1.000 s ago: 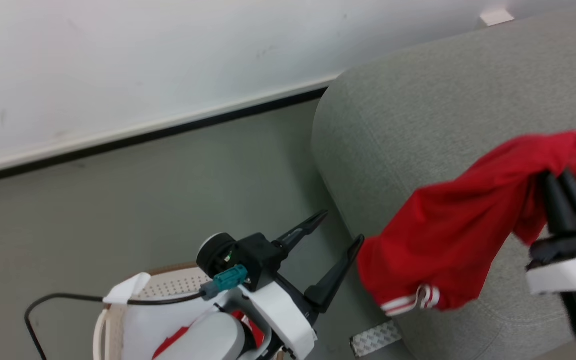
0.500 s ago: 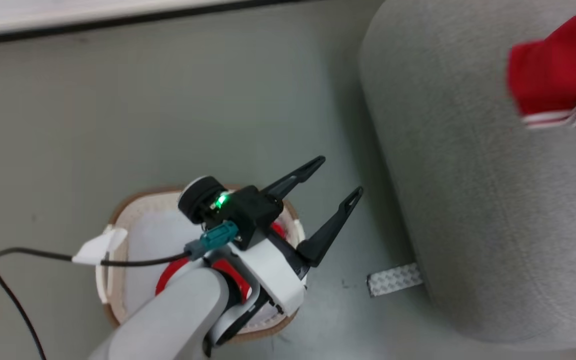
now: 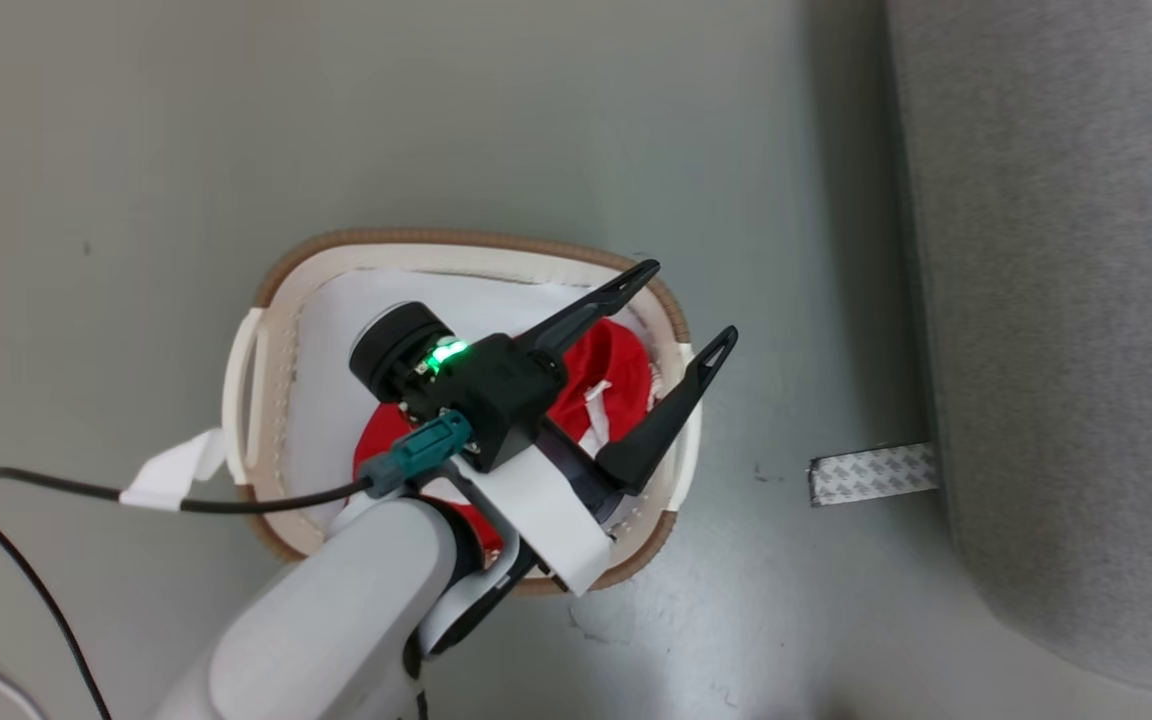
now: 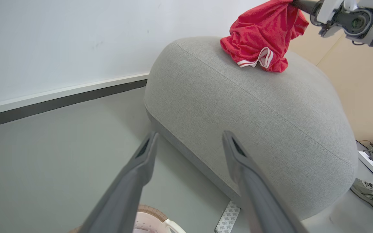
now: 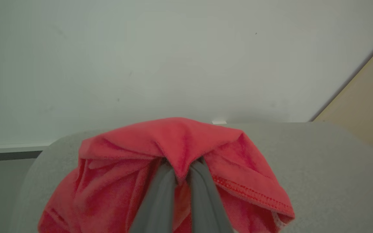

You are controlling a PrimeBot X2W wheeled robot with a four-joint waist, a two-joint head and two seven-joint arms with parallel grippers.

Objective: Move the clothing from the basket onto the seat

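Two red garments counted. The first garment (image 4: 261, 38) is a soft, crumpled knit pinched at its top fold by the right gripper (image 5: 182, 168), whose dark fingers are clamped tight on the cloth. In the left wrist view it hangs in a bunch. Its long axis runs from the grip down to a white-striped hem, which points downward and touches the top of the seat (image 4: 254, 106). One seat: a big rounded block in light grey woven upholstery with a faint seam line across it. The second garment (image 3: 608, 372) lies wadded in the right half of the basket (image 3: 456, 240), white trim showing. It is too crumpled for me to tell its axis. One basket: cream plastic with fine perforations along its wall, a brown woven-look rim and two loop handles, a rounded rectangle with its long side across the head view. It stands on the smooth grey floor (image 3: 436, 120) beside the seat, not touching it. A plain white pad (image 3: 331, 390) covers the basket's left half. My left gripper (image 3: 691, 300) hangs over the basket with fingers spread wide, holding nothing. One finger crosses above the red cloth, the other above the right rim. One patterned silver strip (image 3: 871, 472) lies flat on the floor at the seat's foot. One black cable (image 3: 26, 570) trails off the left wrist.
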